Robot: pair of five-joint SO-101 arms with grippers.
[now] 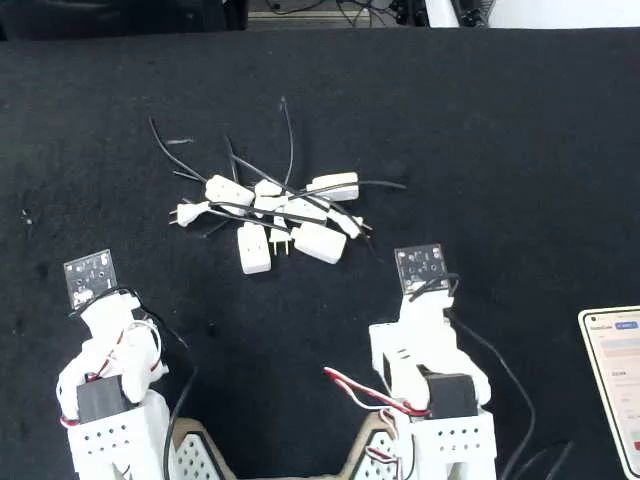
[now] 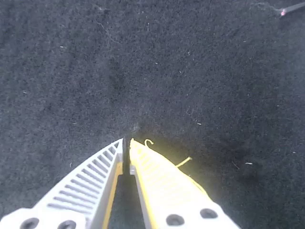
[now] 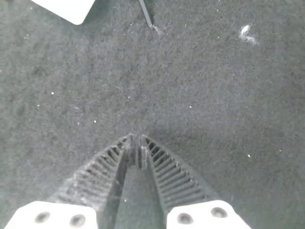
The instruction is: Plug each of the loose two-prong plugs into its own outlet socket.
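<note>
black felt table (image 1: 520,120), cables (image 1: 330,10) behind it, phone (image 1: 615,380) at its edge

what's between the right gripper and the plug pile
Bare black cloth. The right wrist view shows it running from the right gripper to the corner of a white socket block and a black cord end.

1. The high camera looks down at a slant over the table (image 1: 520,130), with the left arm (image 1: 110,350) at 7 o'clock and the right arm (image 1: 430,350) at 5.
2. The left wrist camera looks along the left gripper (image 2: 127,141), close to the table.
3. The right wrist camera does likewise, sharing a white block (image 3: 66,8) corner with the high view.
</note>
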